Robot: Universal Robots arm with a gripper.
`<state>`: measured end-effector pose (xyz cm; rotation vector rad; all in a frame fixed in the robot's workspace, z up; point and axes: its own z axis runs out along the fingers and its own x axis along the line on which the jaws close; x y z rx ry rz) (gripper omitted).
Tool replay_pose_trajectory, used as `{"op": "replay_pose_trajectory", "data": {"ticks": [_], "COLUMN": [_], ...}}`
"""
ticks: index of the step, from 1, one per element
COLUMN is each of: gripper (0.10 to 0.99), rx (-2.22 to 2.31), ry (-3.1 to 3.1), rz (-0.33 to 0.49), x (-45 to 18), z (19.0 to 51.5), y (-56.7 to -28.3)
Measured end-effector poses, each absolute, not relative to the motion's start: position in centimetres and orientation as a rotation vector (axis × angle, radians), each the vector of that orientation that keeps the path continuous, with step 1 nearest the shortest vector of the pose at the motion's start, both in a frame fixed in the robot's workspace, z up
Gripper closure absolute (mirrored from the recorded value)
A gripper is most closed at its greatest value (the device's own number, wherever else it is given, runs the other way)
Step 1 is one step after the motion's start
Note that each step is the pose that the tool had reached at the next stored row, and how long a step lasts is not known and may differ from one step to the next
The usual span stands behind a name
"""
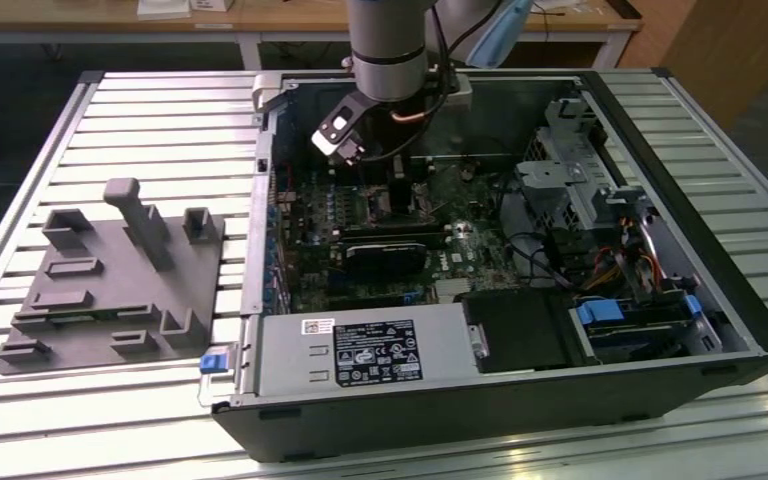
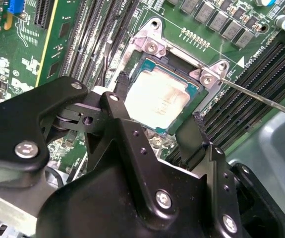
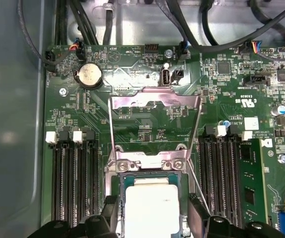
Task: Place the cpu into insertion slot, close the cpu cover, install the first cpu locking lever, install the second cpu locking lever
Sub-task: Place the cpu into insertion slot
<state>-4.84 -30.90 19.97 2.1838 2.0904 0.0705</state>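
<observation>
— Hand [image 2: 159, 104] first: what do we make of it?

— We see its two black fingers [image 2: 121, 87] standing apart in both wrist views, one on each side of the cpu [image 2: 164, 99], just beside opposite edges. We call it spread wide and gripping nothing.

— And where do we find the cpu?

— Lying flat in the insertion slot [image 2: 151, 45], pale metal face up, inside the silver rim. Long black memory slots [image 3: 75, 183] run on either side of it.

— Is the cpu cover [image 3: 154, 99] down?

— No. In the first wrist view we see it standing open, tilted back from the slot, with green board showing through its square cut-out. In the second wrist view a thin locking lever [image 2: 261, 98] angles away from the slot.

— Now let us go across the exterior view.

— At its left we have a grey moulded fixture [image 1: 111, 270] on the slatted metal surface [image 1: 157, 110]. Next comes the open computer case [image 1: 491, 415], where the arm [image 1: 391, 50] reaches down into the far half, over the motherboard [image 1: 317, 210]. Along the near wall we see the power supply [image 1: 357, 350]. Toward the exterior view's right sit a metal drive cage [image 1: 564, 180] and a bay with blue tabs [image 1: 624, 312].
</observation>
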Motion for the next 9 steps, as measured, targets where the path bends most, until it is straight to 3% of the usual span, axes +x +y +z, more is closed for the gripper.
{"op": "replay_pose_trajectory", "data": {"ticks": [9], "gripper": [0.427], "rx": [2.184], "ry": [2.090], "rz": [0.071], "x": [-4.84], "z": [20.32], "y": [-30.90]}}
